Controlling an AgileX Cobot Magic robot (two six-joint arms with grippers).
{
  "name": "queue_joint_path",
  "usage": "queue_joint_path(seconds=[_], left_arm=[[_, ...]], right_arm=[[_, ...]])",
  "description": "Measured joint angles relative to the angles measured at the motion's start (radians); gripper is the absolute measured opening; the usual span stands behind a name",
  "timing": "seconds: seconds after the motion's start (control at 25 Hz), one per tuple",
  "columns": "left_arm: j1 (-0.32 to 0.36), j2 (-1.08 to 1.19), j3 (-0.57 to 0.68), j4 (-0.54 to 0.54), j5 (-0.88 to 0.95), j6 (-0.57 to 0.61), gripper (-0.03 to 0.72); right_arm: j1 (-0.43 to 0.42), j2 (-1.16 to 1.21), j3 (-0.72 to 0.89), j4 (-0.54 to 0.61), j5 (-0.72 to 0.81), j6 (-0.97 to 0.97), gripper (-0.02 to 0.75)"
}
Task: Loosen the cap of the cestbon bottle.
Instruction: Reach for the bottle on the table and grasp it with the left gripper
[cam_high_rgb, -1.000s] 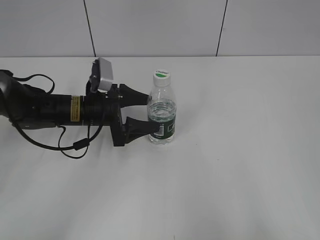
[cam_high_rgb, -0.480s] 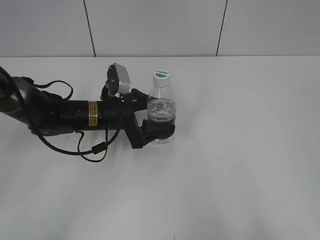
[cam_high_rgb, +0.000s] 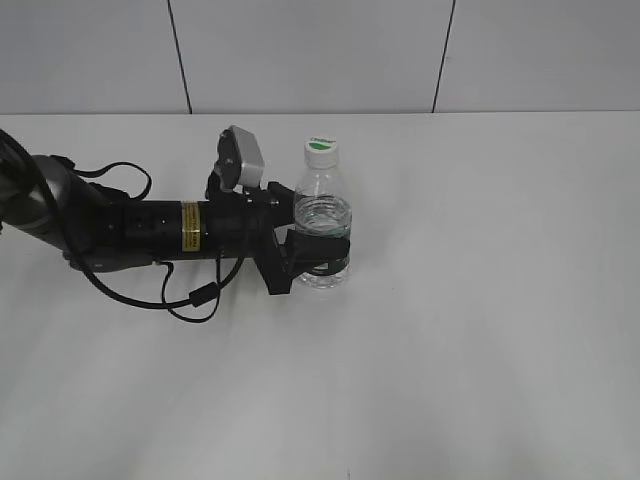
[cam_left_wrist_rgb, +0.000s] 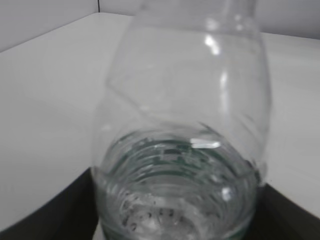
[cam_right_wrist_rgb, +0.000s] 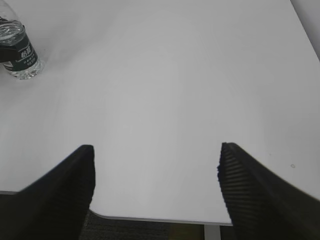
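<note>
- The left end effector (cam_high_rgb: 318, 252) is clenched around the lower body of the bottle (cam_high_rgb: 323, 215), its two black fingers (cam_high_rgb: 300, 258) pressed against the label band on either side.
- In the left wrist view the bottle (cam_left_wrist_rgb: 182, 125) fills almost the whole picture, and a dark finger (cam_left_wrist_rgb: 55, 212) shows at each bottom corner, touching the clear wall.
- The bottle stands upright on the white table (cam_high_rgb: 480, 330), a little left of the middle and toward the far edge, with water in its lower part.
- The cap (cam_high_rgb: 321, 149), white with a green mark on top, sits on the bottle's neck above the grasp, and nothing touches it.
- The left arm (cam_high_rgb: 150, 228) lies low and nearly level, reaching in from the left edge of the exterior view toward the bottle; it is a dark cylinder with a yellow sticker (cam_high_rgb: 189, 226) around it.
- A grey camera (cam_high_rgb: 244, 160) is mounted on top of the wrist, just behind the fingers and tilted back.
- Black cables (cam_high_rgb: 190, 295) loop from the arm down onto the table beside it.
- The right end effector (cam_right_wrist_rgb: 155, 185) is released, its two ribbed black fingers (cam_right_wrist_rgb: 250, 187) set wide apart above the near edge of the table.
- From the right wrist view the bottle (cam_right_wrist_rgb: 19, 55) shows small in the top left corner, well apart from that end effector, green label facing the camera.
- The right arm does not appear in the exterior view.
</note>
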Motion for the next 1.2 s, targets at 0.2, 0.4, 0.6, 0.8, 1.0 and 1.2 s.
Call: queue_joint_path(seconds=[0.2, 0.4, 0.6, 0.8, 1.0, 1.2], left_arm=[[-0.001, 0.000, 0.000, 0.002, -0.001, 0.001, 0.413], [-0.001, 0.000, -0.001, 0.035, -0.004, 0.008, 0.413], [0.000, 0.000, -0.002, 0.073, -0.017, 0.008, 0.413], [0.000, 0.000, -0.002, 0.089, -0.031, 0.008, 0.413], [0.000, 0.000, -0.002, 0.097, -0.035, 0.008, 0.413], [0.000, 0.000, -0.002, 0.098, -0.035, 0.008, 0.413]], right_arm=[[0.000, 0.000, 0.000, 0.000, 0.000, 0.000, 0.588], [0.000, 0.000, 0.000, 0.000, -0.001, 0.000, 0.588], [0.000, 0.061, -0.026, 0.000, -0.025, 0.000, 0.588], [0.000, 0.256, -0.079, 0.000, -0.067, 0.000, 0.588], [0.000, 0.470, -0.147, 0.011, -0.077, 0.000, 0.588], [0.000, 0.654, -0.219, 0.013, -0.079, 0.000, 0.588]])
